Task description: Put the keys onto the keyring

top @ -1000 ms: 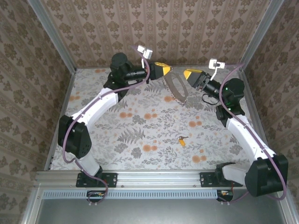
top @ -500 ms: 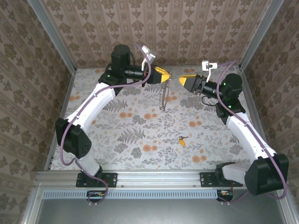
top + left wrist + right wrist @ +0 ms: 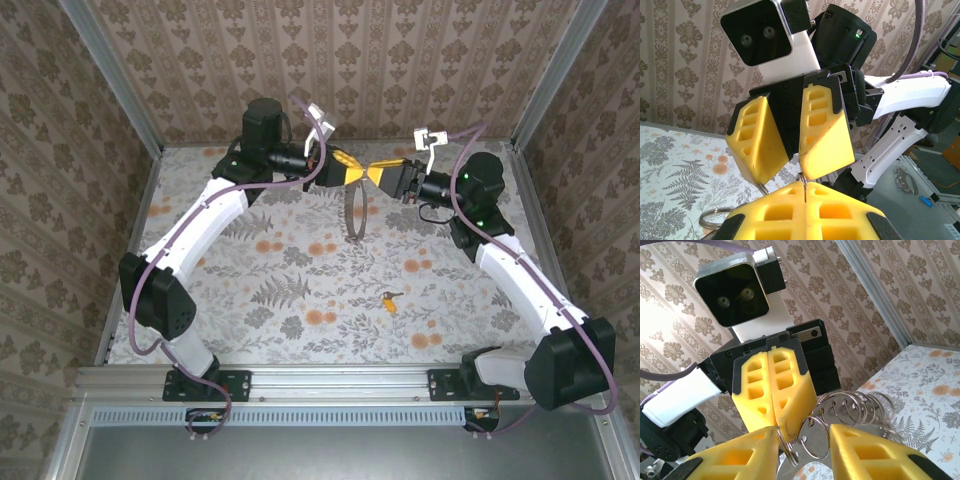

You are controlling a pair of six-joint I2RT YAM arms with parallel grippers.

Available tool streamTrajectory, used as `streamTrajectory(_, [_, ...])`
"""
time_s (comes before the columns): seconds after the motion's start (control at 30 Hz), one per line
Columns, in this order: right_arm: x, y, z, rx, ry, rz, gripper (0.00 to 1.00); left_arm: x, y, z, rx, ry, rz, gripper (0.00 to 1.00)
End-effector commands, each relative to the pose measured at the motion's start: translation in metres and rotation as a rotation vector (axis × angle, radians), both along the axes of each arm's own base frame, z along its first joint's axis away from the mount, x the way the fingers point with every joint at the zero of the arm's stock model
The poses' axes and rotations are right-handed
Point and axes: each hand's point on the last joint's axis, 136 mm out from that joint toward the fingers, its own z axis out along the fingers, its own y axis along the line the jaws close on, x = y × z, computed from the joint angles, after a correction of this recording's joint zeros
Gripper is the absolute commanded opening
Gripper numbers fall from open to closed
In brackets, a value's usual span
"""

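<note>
Left claw point(image 3: 359, 172) pinched the keyring point(image 3: 354, 214) aloft | right claw point(image 3: 377, 172) stood spread, straddling the hoop | key point(image 3: 389, 300) lay on table point(image 3: 250, 300)

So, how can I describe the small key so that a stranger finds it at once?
Start from the floral table and look at its near half, a little right of centre. There the key lies alone: tiny, with a yellow-orange head and dark shank, unlike the flat printed orange flowers around it.
</note>
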Motion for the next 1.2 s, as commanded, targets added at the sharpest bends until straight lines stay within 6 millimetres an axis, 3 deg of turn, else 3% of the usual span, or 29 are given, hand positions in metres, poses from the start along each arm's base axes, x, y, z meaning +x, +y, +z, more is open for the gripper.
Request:
streamTrajectory(0.0, [-0.011, 0.009, 0.015, -0.007, -0.066, 0.044, 0.31, -0.018, 0.008, 0.031, -0.056, -0.097, -0.021, 0.00])
streamTrajectory(0.17, [-0.011, 0.010, 0.012, -0.012, -0.059, 0.045, 0.22, -0.018, 0.008, 0.032, -0.059, -0.102, -0.017, 0.00])
streamTrajectory(0.4, [-0.015, 0.011, 0.010, -0.017, -0.059, 0.055, 0.27, -0.017, 0.007, 0.032, -0.059, -0.102, -0.012, 0.00])
streamTrajectory(0.53, [-0.015, 0.011, 0.010, -0.017, -0.062, 0.055, 0.25, -0.018, 0.006, 0.033, -0.062, -0.106, -0.013, 0.00])
streamTrajectory(0.63, [-0.014, 0.011, 0.009, -0.020, -0.062, 0.050, 0.14, -0.018, 0.006, 0.033, -0.063, -0.107, -0.014, 0.00])
streamTrajectory(0.7, [-0.012, 0.011, 0.007, -0.026, -0.060, 0.043, 0.01, -0.017, 0.006, 0.032, -0.061, -0.104, -0.010, 0.00])
streamTrajectory(0.77, [-0.010, 0.010, 0.007, -0.031, -0.068, 0.025, 0.00, -0.012, 0.005, 0.032, -0.056, -0.099, 0.023, 0.00])
streamTrajectory(0.8, [-0.009, 0.008, 0.006, -0.033, -0.073, 0.013, 0.00, -0.007, 0.005, 0.032, -0.058, -0.100, 0.052, 0.04])
streamTrajectory(0.87, [-0.005, 0.003, 0.007, -0.029, -0.086, -0.017, 0.00, 0.005, 0.009, 0.035, -0.074, -0.093, 0.129, 0.26])
streamTrajectory(0.93, [-0.003, 0.000, 0.011, -0.013, -0.107, -0.031, 0.00, 0.017, 0.017, 0.038, -0.111, -0.077, 0.201, 0.41])
streamTrajectory(1.03, [-0.003, -0.003, 0.021, 0.031, -0.147, -0.041, 0.00, 0.030, 0.027, 0.041, -0.152, -0.049, 0.290, 0.45])
streamTrajectory(1.17, [-0.002, -0.006, 0.033, 0.096, -0.184, -0.062, 0.00, 0.033, 0.028, 0.041, -0.166, -0.024, 0.320, 0.41])
